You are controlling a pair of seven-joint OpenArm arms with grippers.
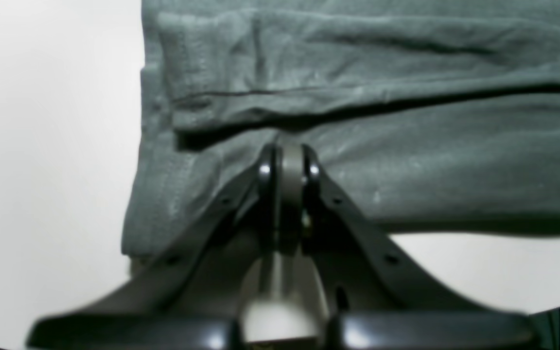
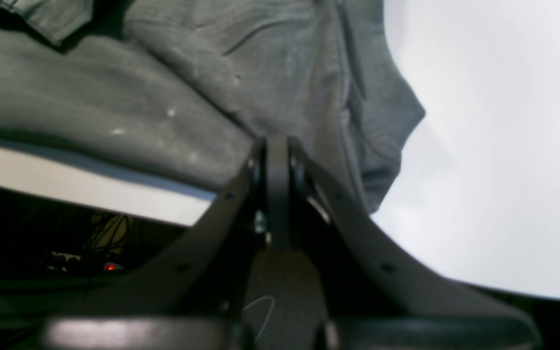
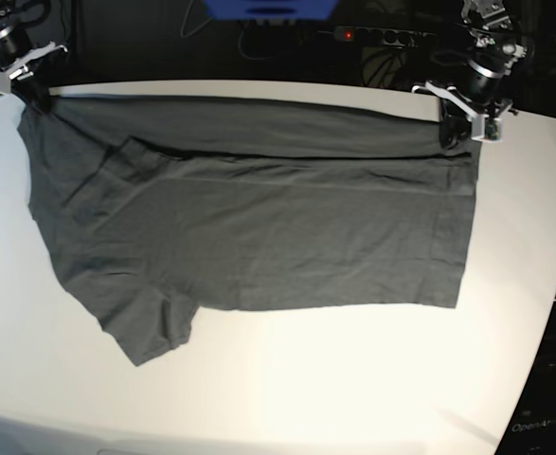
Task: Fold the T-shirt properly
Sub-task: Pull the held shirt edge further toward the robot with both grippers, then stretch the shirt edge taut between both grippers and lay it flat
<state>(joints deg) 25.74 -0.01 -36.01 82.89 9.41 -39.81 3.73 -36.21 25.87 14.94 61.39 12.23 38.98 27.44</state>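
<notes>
While wrist views blur, base shows T-shirt (image 3: 259,227) whole.

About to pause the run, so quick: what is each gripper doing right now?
Left gripper: shut on the T-shirt.
Right gripper: shut on the T-shirt.

T-shirt (image 3: 259,227): far edge held up off the desk (image 3: 353,379) by both grippers
Left gripper (image 3: 456,133): T-shirt's far right corner in the base view
Right gripper (image 3: 33,95): far left corner
Sleeve (image 3: 150,332): near left
</notes>
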